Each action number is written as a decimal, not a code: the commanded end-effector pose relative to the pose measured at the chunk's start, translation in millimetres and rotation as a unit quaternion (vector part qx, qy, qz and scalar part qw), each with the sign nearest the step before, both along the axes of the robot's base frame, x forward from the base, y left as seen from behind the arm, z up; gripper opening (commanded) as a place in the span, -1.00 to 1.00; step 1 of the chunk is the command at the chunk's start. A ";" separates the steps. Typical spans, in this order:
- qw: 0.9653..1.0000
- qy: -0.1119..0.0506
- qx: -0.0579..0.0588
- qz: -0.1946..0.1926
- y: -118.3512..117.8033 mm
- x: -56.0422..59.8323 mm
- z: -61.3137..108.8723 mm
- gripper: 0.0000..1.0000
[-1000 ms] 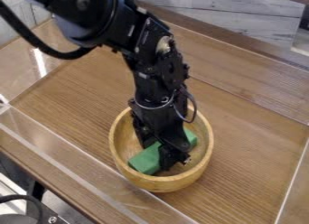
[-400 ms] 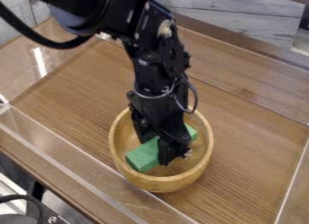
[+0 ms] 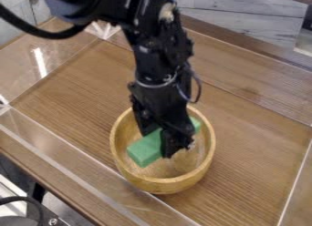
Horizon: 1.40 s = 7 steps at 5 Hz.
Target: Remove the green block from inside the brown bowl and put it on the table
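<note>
On your left you see the bare table, with clear walls along its near edge. Near the middle stands the brown bowl. Above its middle your gripper points straight down, fingers closed on the green block. The block hangs tilted inside the bowl's rim.

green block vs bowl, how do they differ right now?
Colour: the block is bright green, the bowl light tan wood. Shape: the block is a straight-edged bar, the bowl round with a thick rim. Size: the bowl is far wider. State: the block is clamped in the shut gripper, tilted; the bowl rests on the table. Both look matte.
</note>
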State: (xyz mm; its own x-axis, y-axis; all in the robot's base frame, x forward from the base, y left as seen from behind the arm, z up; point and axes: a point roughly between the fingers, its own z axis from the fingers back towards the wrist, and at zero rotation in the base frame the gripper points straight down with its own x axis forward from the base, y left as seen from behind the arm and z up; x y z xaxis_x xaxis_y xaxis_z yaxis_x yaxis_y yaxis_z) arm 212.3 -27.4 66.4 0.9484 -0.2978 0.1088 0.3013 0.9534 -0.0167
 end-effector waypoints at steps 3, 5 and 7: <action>0.998 -0.062 -0.004 0.024 4.4 14.3 37.9 -1.00; 0.996 -0.071 -0.005 0.050 16.8 16.1 68.7 -1.00; 0.992 -0.082 0.002 0.094 50.0 14.5 83.3 -1.00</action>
